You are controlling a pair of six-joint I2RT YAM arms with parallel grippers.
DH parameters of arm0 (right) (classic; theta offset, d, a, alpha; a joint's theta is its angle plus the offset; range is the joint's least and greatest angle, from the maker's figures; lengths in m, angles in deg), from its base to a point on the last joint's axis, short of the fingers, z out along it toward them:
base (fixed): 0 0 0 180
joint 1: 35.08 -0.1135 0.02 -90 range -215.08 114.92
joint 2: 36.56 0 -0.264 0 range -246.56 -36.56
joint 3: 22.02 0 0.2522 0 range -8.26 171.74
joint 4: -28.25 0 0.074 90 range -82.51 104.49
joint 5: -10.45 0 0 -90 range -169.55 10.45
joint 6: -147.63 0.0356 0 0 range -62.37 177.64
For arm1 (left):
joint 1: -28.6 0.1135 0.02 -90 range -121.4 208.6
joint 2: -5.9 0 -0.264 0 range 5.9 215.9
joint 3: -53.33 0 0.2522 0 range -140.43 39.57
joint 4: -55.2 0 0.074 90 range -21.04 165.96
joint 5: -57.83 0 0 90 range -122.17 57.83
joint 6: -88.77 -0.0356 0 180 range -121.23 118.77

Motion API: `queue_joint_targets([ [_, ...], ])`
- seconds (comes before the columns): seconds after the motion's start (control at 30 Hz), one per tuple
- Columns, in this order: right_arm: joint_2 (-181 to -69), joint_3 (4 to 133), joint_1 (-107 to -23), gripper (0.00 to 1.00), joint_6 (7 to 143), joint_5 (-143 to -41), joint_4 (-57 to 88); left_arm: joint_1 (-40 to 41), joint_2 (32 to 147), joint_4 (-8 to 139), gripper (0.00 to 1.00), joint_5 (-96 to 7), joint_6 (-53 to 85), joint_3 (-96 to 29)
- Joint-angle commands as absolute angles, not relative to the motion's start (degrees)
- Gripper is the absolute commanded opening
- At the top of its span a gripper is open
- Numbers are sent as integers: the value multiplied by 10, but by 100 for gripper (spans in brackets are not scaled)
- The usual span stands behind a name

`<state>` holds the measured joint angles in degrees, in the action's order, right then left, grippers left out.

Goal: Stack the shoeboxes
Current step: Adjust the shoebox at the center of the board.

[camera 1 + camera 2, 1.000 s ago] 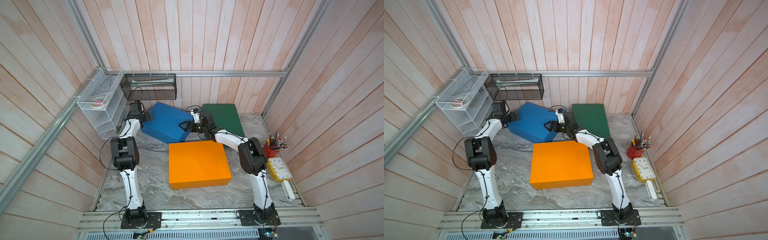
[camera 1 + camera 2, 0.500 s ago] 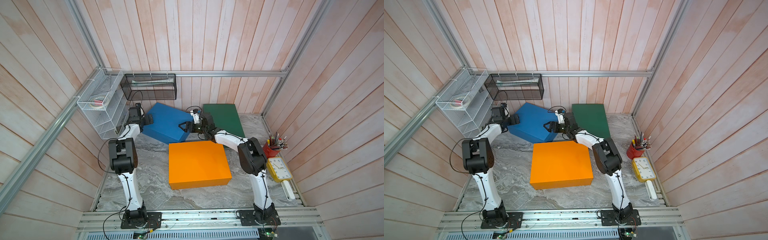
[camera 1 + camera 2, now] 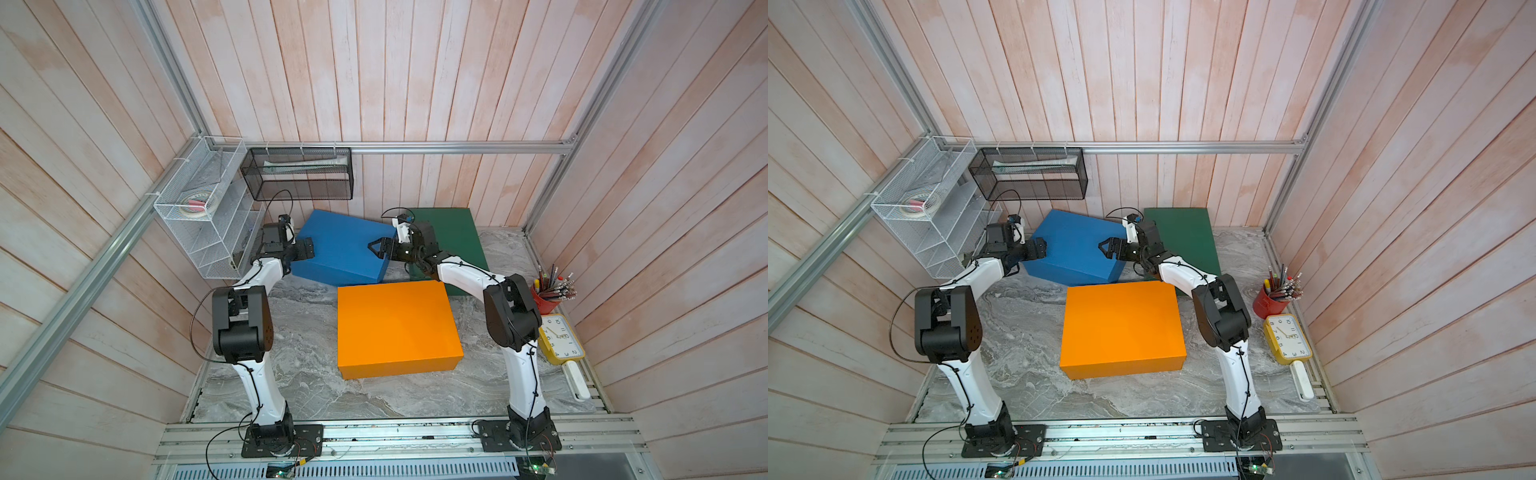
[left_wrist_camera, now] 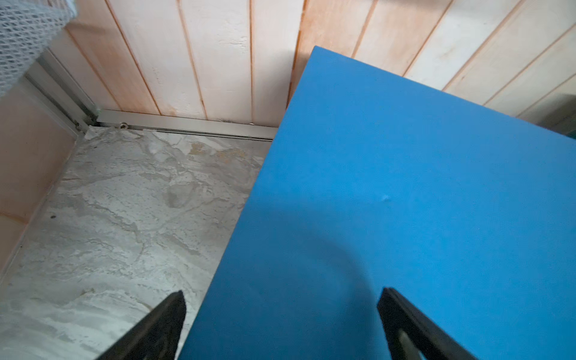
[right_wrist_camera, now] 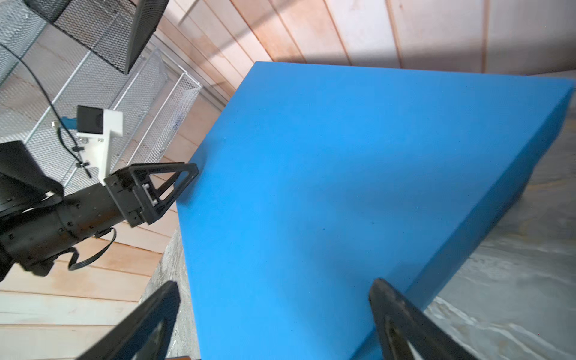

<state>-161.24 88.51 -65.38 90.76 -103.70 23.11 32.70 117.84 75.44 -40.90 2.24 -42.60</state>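
Left fingers (image 4: 162, 327) nearer; three shoeboxes (image 3: 340, 249) (image 3: 453, 237) (image 3: 395, 328)

Arms far forward, left end effector (image 3: 307, 250) and right end effector (image 3: 376, 248) wide-jawed, apparently face-to-face.

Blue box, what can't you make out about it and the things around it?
- Blue box: underside hidden in every view; whether it rests flat is unclear.
- Green box: near corner behind the right arm in both top views.
- Left gripper: contact with the box too small to judge from above.
- Black basket: contents too small to identify.
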Motion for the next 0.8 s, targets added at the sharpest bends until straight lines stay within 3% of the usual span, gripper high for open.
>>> queue_joint_targets([
  [0.0,-1596,904,-645,98,888,-991,142,320,1150,786,100,-422,61,-406],
  [0.3,-1577,921,-654,98,859,-888,49,353,1129,815,100,-441,80,-470],
  [0.77,-1606,926,-667,98,939,-917,99,358,1240,878,100,-447,61,-553],
])
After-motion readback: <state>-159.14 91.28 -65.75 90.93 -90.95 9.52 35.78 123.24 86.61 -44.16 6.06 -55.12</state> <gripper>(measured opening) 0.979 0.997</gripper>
